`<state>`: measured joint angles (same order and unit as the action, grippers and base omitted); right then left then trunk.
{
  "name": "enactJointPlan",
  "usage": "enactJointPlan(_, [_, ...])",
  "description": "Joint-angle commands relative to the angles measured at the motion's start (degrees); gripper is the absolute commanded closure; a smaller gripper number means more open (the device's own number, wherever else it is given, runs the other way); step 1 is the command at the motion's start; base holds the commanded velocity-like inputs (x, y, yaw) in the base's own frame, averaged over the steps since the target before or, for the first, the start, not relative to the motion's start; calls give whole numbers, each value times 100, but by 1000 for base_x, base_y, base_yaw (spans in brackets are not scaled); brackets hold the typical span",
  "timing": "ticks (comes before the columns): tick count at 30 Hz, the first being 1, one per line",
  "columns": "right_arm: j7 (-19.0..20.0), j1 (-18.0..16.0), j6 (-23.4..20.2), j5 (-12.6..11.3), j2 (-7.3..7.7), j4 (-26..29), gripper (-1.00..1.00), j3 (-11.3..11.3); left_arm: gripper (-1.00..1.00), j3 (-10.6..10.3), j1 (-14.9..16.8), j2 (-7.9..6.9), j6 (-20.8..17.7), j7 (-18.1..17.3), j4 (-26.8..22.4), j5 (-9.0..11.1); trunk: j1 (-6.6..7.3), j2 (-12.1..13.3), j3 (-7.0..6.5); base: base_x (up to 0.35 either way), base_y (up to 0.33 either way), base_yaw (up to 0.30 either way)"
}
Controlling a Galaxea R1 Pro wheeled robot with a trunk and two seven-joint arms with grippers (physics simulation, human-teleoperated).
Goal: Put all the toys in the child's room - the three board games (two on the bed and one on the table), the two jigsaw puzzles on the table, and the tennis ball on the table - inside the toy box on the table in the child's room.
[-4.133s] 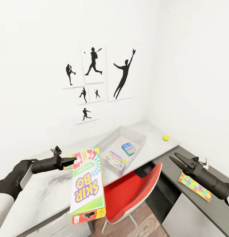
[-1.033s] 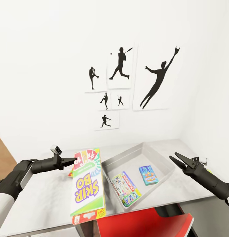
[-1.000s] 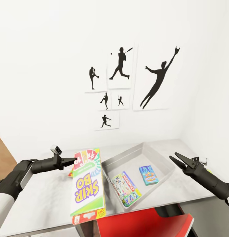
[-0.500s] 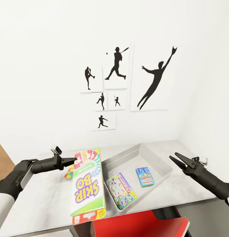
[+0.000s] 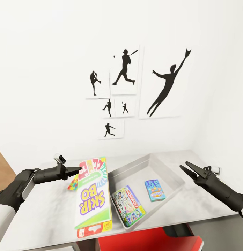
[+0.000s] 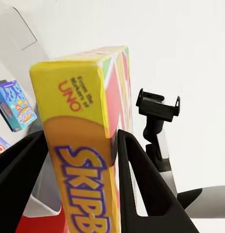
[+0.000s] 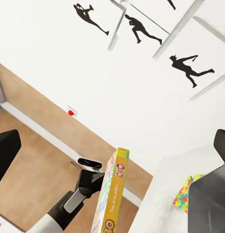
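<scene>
My left gripper is shut on the top end of the Skip-Bo board game, which hangs upright over the table, left of the toy box. In the left wrist view the game is clamped between both fingers. The grey toy box holds the Monopoly game and the small blue game. A jigsaw puzzle peeks out behind the Skip-Bo box. To the right of the toy box my right gripper hovers open, holding nothing. The tennis ball and the bed are out of view.
A red chair is tucked under the table's near edge. Black sports prints hang on the white wall behind the table. A wood-coloured strip shows at the far left.
The whole view has barely shifted, so the table and toy box still sit in about the same place. Both arms keep their pose, and the Skip-Bo game stays in my left gripper.
</scene>
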<state>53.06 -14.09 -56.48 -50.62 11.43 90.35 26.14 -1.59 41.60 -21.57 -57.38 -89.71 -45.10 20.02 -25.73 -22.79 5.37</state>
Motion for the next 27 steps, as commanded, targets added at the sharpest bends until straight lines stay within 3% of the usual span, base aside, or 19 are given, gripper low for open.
enactJointPlan(1, [23,-6,-21,10,0,0,-100,5,100,-17,6,-5,-60,-29,2,8,-5,-12,13,122,-1,2])
enactJointPlan(27, [4,-6,-21,16,0,-9,-100,5,100,-41,6,52,-61,-29,2,-3,-5,-12,13,24,0,0])
